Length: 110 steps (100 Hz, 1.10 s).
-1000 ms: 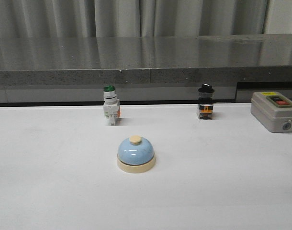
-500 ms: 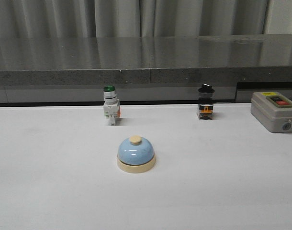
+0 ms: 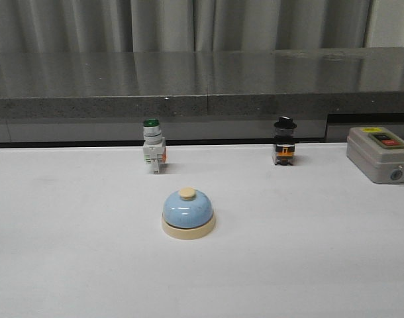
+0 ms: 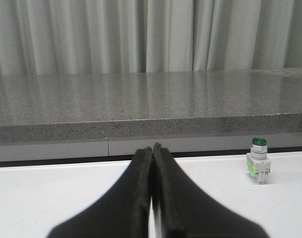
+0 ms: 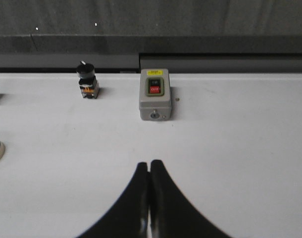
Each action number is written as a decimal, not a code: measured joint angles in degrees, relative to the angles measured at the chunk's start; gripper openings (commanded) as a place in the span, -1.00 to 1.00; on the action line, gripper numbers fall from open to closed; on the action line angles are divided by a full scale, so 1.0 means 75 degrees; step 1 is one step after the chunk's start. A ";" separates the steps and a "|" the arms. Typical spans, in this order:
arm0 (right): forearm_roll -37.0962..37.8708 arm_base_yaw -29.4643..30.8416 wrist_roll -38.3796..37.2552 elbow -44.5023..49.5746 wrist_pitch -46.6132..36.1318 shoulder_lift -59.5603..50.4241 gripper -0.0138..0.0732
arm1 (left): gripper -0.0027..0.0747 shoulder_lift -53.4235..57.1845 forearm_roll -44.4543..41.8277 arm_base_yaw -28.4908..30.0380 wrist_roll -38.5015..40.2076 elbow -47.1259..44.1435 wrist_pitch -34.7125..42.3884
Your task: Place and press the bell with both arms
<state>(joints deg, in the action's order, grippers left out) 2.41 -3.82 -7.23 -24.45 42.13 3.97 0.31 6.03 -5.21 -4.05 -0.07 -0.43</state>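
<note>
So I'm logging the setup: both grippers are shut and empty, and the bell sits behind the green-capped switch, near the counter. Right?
Not quite. The front view shows the bell in front of the green-capped switch, nearer the robot. The rest holds: the left gripper and right gripper are shut and empty.

White surface (image 3: 69, 252) carries bell (image 3: 188, 212) centrally; behind it green-capped switch (image 3: 153, 146), black-knobbed switch (image 3: 285, 141), grey button box (image 3: 380, 154) far right.
</note>
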 measured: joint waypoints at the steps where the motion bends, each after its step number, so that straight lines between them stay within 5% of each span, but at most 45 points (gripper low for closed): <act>1: 0.0000 0.0000 0.0000 0.0051 -0.0031 -0.0060 -0.84 | -0.98 0.0000 0.0000 0.0000 0.0000 0.0000 0.0000; 26: 0.0000 0.0000 0.0000 0.1064 -0.0851 -0.0626 -0.84 | -0.98 0.0000 0.0000 0.0000 0.0000 0.0000 0.0015; 60: 0.0000 0.0000 0.0000 0.3168 -0.4106 -0.0626 -0.84 | -0.98 0.0000 0.0000 0.0000 0.0000 0.0000 0.0015; 110: 0.0000 0.0000 -0.0003 0.3471 -0.4532 -0.0626 -0.84 | -0.98 0.0000 0.0000 0.0000 0.0000 0.0000 0.0015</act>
<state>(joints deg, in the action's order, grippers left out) 2.41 -3.82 -7.26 1.59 8.14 -0.72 0.31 6.03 -5.21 -4.05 -0.07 -0.31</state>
